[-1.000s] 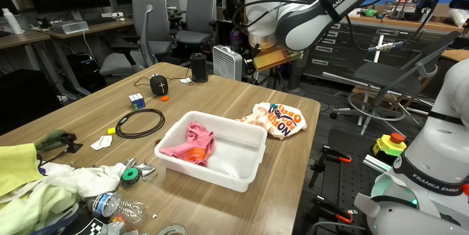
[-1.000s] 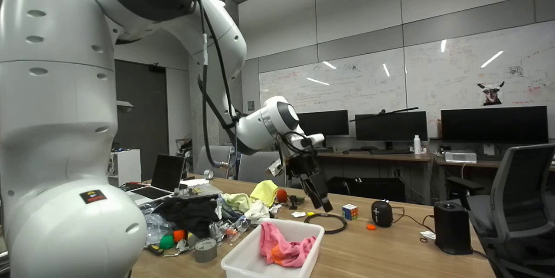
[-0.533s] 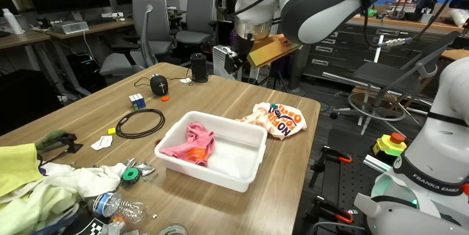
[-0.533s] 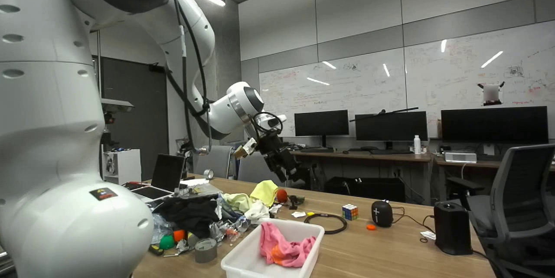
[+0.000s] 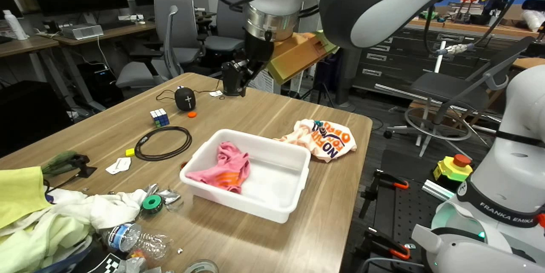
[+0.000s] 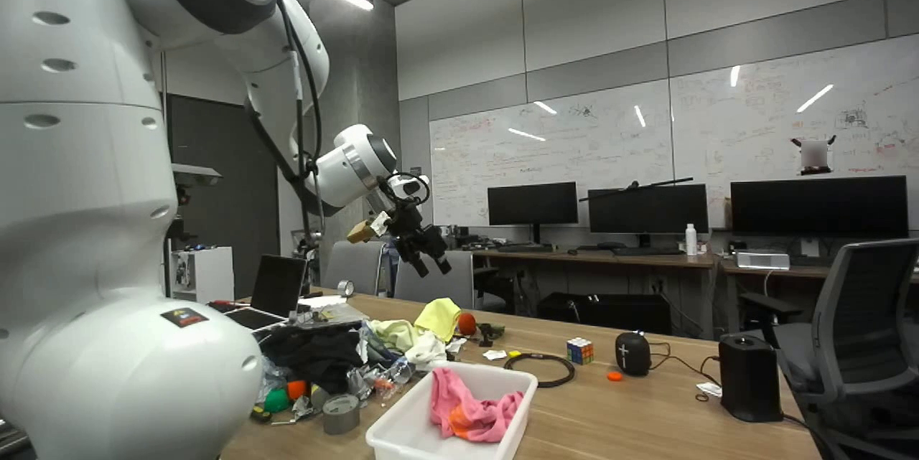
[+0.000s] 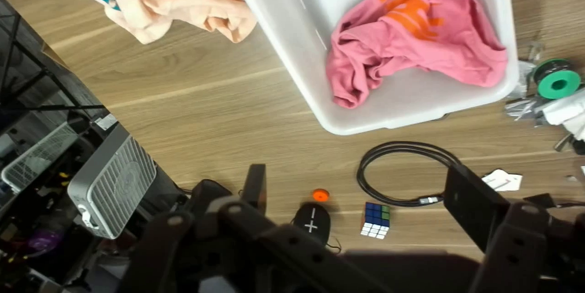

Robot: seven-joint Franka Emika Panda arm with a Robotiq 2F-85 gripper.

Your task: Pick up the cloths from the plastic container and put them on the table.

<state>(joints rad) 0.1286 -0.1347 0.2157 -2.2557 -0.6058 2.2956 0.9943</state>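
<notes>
In an exterior view I see the pink cloth (image 5: 223,168) crumpled at the nine o'clock end of the white tub (image 5: 274,212). My wrist view puts it near two o'clock, bunched, an orange print across its folds. The peach cloth (image 5: 319,139) lies rumpled on the surface (image 5: 330,196), two o'clock from the tub, its orange and navy lettering broken by creases. My gripper (image 6: 434,270) hangs in the air, jaws spread apart; in an exterior view I can barely pick them out where they overlap the black speaker (image 5: 229,84). The wrist view cuts off the tub toward one o'clock and the peach cloth toward eleven. In an exterior view the tub's rim (image 6: 403,403) runs out of frame at six.
</notes>
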